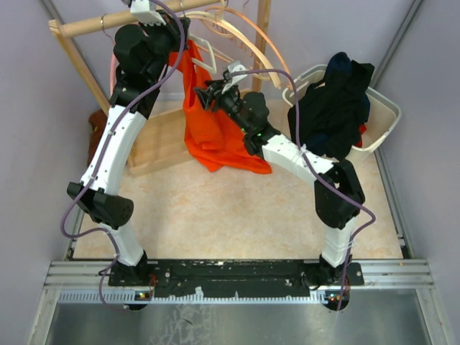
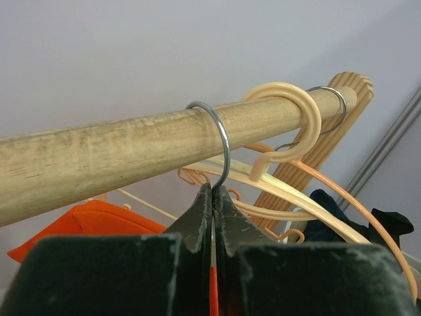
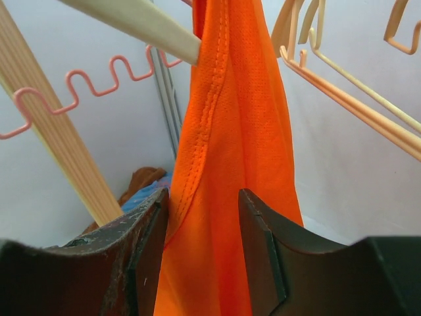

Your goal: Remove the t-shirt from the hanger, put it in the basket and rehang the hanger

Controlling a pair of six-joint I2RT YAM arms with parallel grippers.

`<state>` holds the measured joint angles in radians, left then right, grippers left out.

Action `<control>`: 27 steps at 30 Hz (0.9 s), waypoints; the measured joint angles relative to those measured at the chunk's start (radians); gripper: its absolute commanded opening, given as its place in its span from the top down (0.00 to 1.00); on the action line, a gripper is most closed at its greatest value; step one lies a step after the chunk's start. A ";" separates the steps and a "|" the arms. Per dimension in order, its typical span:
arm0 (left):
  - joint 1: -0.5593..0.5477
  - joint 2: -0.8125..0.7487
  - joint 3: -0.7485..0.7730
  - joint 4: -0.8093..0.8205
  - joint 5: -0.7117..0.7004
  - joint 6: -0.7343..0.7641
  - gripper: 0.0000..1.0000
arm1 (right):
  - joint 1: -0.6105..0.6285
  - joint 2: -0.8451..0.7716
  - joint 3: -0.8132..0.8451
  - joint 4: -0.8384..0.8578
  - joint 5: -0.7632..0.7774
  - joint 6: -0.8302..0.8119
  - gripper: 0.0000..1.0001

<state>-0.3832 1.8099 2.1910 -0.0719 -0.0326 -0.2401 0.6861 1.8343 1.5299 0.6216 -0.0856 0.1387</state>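
Observation:
The orange t-shirt (image 1: 215, 136) hangs from a hanger on the wooden rod (image 2: 99, 151) at the back. The hanger's metal hook (image 2: 220, 131) loops over the rod. My left gripper (image 2: 216, 197) is shut on the hook's stem just below the rod. A cream hanger arm (image 3: 138, 20) pokes out of the t-shirt (image 3: 230, 164) near its collar seam. My right gripper (image 3: 200, 217) stands open, and the hanging orange fabric passes between its fingers (image 3: 141, 243). In the top view the right gripper (image 1: 203, 97) is at the shirt's upper part.
Several empty plastic hangers (image 1: 244, 43) hang on the rod to the right of the shirt. A white basket (image 1: 381, 115) with dark clothes (image 1: 334, 100) stands at the right. A wooden crate (image 1: 162, 144) and a brown cloth (image 1: 97, 129) lie at the back left.

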 measured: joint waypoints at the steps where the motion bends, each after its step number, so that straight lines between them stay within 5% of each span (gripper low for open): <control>1: 0.000 0.000 0.000 0.000 0.000 -0.002 1.00 | -0.002 0.024 0.022 0.000 -0.002 0.000 0.54; 5: 0.002 0.000 0.000 -0.002 0.004 -0.006 1.00 | -0.007 0.088 0.085 0.008 -0.006 0.002 0.63; 11: 0.005 -0.004 0.000 -0.010 0.007 -0.013 1.00 | -0.011 0.185 0.188 0.075 0.015 0.004 0.99; 27: 0.032 -0.030 -0.019 -0.034 0.027 -0.053 1.00 | -0.015 0.498 0.589 0.079 0.039 0.023 1.00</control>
<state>-0.3515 1.7802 2.1715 -0.1059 -0.0051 -0.2932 0.6708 2.3325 2.1189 0.7002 -0.0463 0.1616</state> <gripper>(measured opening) 0.008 0.010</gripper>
